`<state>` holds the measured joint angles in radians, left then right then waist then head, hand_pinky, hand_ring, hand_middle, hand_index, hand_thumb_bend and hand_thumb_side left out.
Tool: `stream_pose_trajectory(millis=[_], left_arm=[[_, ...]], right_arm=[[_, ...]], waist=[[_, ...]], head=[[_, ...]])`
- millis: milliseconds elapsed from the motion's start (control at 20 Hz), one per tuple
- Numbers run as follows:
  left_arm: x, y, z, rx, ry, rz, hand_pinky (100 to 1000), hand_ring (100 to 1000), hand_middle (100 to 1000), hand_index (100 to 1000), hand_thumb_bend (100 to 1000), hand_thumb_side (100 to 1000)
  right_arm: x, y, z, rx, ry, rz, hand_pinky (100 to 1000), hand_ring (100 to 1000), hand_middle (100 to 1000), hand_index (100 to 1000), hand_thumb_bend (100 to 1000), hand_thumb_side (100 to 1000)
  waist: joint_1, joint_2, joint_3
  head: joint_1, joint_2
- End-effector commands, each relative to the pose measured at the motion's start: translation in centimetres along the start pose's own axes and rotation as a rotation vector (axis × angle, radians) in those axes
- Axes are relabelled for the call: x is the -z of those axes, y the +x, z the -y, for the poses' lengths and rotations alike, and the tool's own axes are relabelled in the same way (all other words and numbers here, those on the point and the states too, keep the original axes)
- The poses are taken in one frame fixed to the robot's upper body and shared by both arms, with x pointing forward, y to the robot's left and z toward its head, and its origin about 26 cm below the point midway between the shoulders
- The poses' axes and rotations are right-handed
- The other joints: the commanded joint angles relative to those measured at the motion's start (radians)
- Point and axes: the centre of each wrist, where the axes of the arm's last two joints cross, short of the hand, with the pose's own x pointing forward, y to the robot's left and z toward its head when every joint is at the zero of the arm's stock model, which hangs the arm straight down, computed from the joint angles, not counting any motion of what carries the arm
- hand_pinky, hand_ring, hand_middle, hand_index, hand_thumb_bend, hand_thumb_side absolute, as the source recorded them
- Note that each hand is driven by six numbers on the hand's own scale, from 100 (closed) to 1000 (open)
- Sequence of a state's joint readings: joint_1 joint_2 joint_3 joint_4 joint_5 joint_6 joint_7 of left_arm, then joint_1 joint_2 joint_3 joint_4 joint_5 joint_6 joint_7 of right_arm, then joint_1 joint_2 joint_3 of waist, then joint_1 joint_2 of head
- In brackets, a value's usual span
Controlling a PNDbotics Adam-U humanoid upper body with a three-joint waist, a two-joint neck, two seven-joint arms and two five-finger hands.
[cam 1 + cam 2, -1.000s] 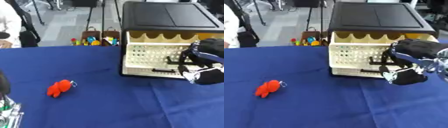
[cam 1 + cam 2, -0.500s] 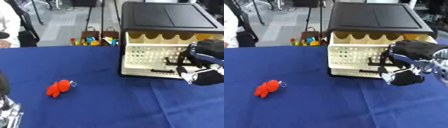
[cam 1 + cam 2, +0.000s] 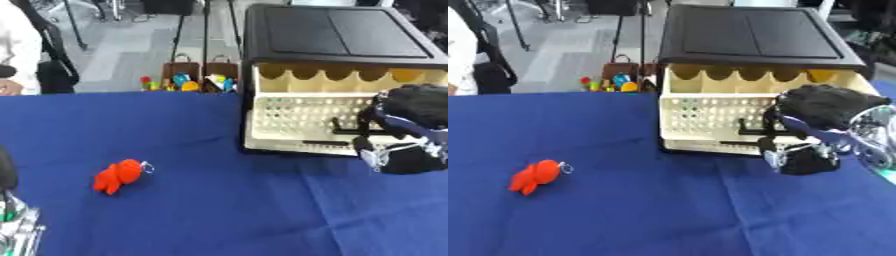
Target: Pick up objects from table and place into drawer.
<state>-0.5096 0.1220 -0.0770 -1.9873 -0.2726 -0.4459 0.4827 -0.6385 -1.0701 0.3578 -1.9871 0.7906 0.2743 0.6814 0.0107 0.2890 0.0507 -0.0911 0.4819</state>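
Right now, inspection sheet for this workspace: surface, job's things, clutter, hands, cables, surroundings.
Surface: blue cloth covers the table.
Job's things: red object with a small ring lies on the cloth, left of centre, apart from the drawer unit; cream perforated drawer front under a black top.
Clutter: nothing seen on the cloth besides these.
Hands: right hand at the drawer front, fingers curled by a dark handle; contact cannot be told. Left hand: only arm hardware shows at the lower left corner.
Cables: nothing seen.
Surroundings: grey floor, boxes with colourful items beyond the table.
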Motion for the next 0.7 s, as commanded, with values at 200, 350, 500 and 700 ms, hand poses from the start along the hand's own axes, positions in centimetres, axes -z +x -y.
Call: stream_pose_trajectory(millis=[200, 350, 500, 700], left_arm=[[0.44, 0.33, 0.12, -0.013, 0.000, 0.018, 533, 711, 690, 859, 539, 814], [0.44, 0.33, 0.15, -0.014, -0.001, 0.018, 532, 712, 690, 859, 538, 815], [0.42, 0.33, 0.14, -0.014, -0.001, 0.017, 532, 712, 690, 859, 538, 814], [0.40, 0.33, 0.12, -0.013, -0.001, 0.016, 533, 712, 690, 859, 538, 814]], right_arm=[[-0.32, 0.08, 1.06, -0.008, -0.032, 0.009, 100, 240, 230, 553, 100, 502], [-0.29, 0.12, 1.07, 0.013, -0.033, 0.017, 100, 231, 223, 551, 100, 501], [-0.28, 0.15, 1.25, 0.033, -0.050, 0.024, 100, 222, 217, 547, 100, 500], [-0.31, 0.10, 1.30, 0.038, -0.060, 0.029, 100, 225, 217, 546, 100, 496]], waist=[[-0.004, -0.024, 0.001], [-0.004, -0.023, 0.003], [-0.003, -0.024, 0.003], [-0.004, -0.024, 0.001]], head=[[0.001, -0.003], [0.001, -0.003], [0.000, -0.001], [0.000, -0.001]])
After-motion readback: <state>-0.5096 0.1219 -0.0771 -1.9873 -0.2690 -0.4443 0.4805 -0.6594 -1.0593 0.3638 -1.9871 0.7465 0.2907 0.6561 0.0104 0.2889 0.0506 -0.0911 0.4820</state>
